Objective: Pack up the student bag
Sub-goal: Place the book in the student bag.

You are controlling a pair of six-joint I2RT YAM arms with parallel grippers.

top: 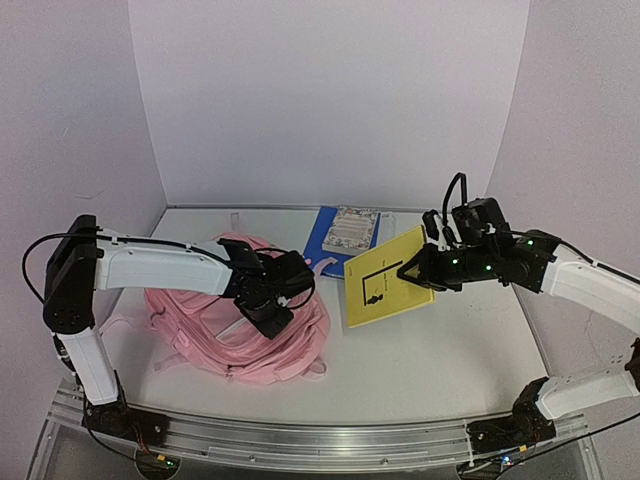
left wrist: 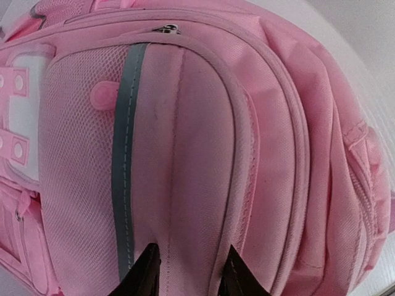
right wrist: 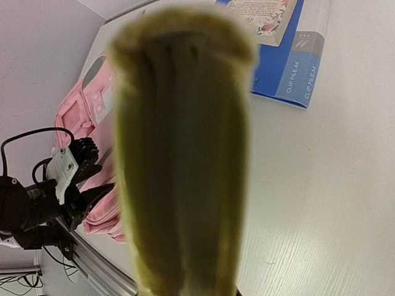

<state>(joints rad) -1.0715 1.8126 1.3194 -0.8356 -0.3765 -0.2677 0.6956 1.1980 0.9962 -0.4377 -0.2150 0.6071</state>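
The pink student bag (top: 195, 322) lies flat on the left of the table, and its front pockets and grey stripe fill the left wrist view (left wrist: 185, 123). My left gripper (top: 264, 318) (left wrist: 192, 274) presses down on the bag's right end. Its two black fingertips (left wrist: 148, 271) are still apart, closing on a ridge of pink fabric between them. A yellow book (top: 385, 285) hangs tilted above the table, right of the bag. My right gripper (top: 416, 271) is shut on the book's right edge. In the right wrist view the book's blurred edge (right wrist: 185, 154) hides the fingers.
A blue clip file (top: 328, 242) (right wrist: 296, 68) lies at the back centre with a floral-cover book (top: 353, 228) (right wrist: 259, 15) on top. White walls enclose the table on three sides. A metal rail (top: 320, 440) runs along the near edge.
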